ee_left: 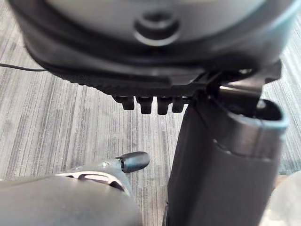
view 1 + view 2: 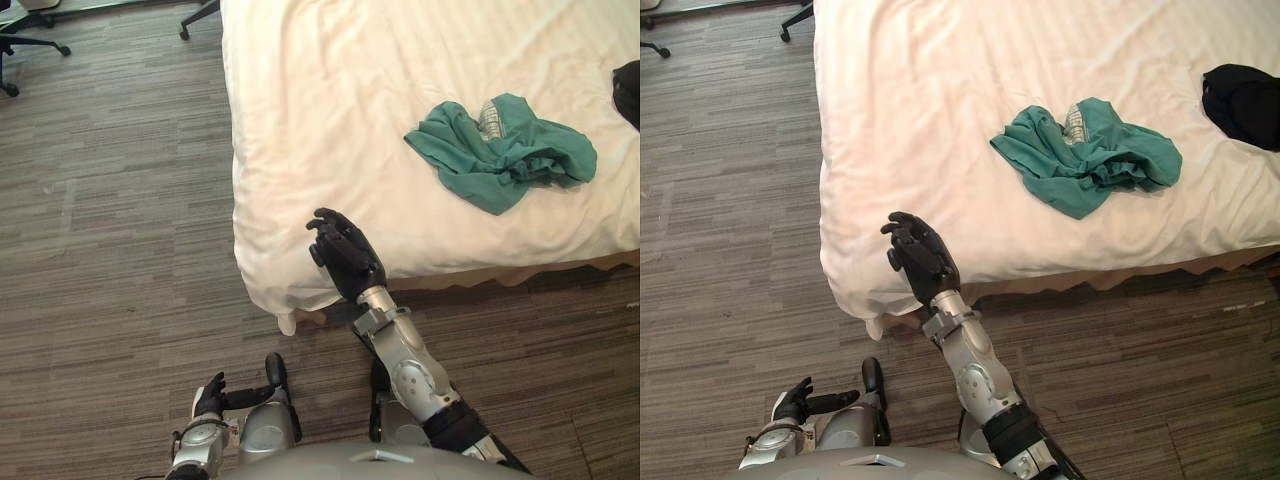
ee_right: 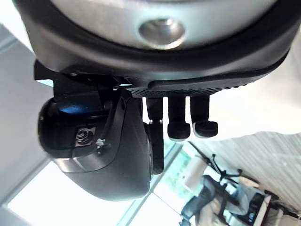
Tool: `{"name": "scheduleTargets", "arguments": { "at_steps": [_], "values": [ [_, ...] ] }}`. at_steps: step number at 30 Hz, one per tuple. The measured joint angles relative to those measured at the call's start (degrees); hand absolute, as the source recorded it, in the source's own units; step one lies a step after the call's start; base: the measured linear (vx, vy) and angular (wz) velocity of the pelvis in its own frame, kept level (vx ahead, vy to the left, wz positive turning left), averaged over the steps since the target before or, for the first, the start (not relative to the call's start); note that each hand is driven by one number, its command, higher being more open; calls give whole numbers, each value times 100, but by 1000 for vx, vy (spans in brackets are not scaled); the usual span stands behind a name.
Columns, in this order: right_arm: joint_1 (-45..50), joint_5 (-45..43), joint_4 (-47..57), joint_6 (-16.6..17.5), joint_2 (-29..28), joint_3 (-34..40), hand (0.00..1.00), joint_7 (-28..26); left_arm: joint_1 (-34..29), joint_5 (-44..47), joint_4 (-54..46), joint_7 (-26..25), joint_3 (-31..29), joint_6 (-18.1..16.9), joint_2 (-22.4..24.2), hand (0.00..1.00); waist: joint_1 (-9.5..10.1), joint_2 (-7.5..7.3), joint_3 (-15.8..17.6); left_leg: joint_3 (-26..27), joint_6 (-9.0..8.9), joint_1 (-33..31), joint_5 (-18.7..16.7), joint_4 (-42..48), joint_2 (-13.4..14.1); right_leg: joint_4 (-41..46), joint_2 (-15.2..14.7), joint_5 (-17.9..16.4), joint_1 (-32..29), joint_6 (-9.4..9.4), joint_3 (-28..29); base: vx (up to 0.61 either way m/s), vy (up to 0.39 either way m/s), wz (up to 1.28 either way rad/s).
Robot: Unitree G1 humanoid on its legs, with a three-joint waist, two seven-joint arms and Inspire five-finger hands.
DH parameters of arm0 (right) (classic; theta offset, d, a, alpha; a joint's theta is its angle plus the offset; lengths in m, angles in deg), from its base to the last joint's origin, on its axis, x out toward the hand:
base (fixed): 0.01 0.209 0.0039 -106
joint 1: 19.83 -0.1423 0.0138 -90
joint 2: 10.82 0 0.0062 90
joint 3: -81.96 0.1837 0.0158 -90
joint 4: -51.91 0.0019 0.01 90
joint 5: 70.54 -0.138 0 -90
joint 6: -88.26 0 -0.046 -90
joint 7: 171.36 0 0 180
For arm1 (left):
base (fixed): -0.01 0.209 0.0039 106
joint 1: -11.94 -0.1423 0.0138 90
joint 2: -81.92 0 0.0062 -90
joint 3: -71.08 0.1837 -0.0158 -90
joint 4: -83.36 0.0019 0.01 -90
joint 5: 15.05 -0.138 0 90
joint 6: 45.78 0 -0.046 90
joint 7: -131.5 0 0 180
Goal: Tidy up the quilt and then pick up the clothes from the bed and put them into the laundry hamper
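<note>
The right hand [image 2: 345, 255] is raised at the bed's near corner, its dark fingers loosely spread and slightly bent, holding nothing. Just past those fingers the white quilt [image 2: 330, 120] lies smooth, faintly striped in its weave, rounding softly over the corner of the bed [image 2: 470, 277]. Well beyond the fingers, farther up the bed and off to the right, a teal garment [image 2: 500, 155] sits in a crumpled, folded heap on the quilt. Farther right still is a black garment [image 2: 1243, 102], bunched. The left hand [image 2: 210, 398] hangs low over the grey wood-grain floor [image 2: 110, 250], fingers relaxed and empty.
</note>
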Motion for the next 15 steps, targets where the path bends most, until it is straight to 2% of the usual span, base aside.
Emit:
{"name": "scheduleTargets", "arguments": {
  "at_steps": [4, 7, 11, 15],
  "values": [
    [-101, 135, -542, 0, -10, 597, 0, 20, 73, 1, -84, 40, 138, -25, 135, 100, -42, 190, 99, 121, 5, -33, -29, 0, -31, -1, 17, 36, -112, 5, 140, 6, 2, -13],
    [-118, 480, -831, 2, 39, 1352, 0, 85, 107, 6, -132, 133, 149, -30, 259, 100, -75, 391, 202, 281, 39, -105, -48, 1, -92, -123, -22, 164, -237, 42, 320, -15, 27, -23],
    [-116, 479, -1103, 2, -146, 1732, 0, 53, 113, 51, -256, 154, 128, -32, 246, 100, -159, 417, 197, 384, 53, -58, -58, 2, -99, -229, -16, 234, -197, 56, 442, -22, 12, -14],
    [25, 478, -1400, -6, -635, 2717, 0, 76, 131, 126, -352, 228, -135, -22, 322, 100, -222, 329, 201, 576, 46, 134, -152, 0, -101, -293, -13, 250, -57, 72, 582, -28, 8, -16]
  ]
}}
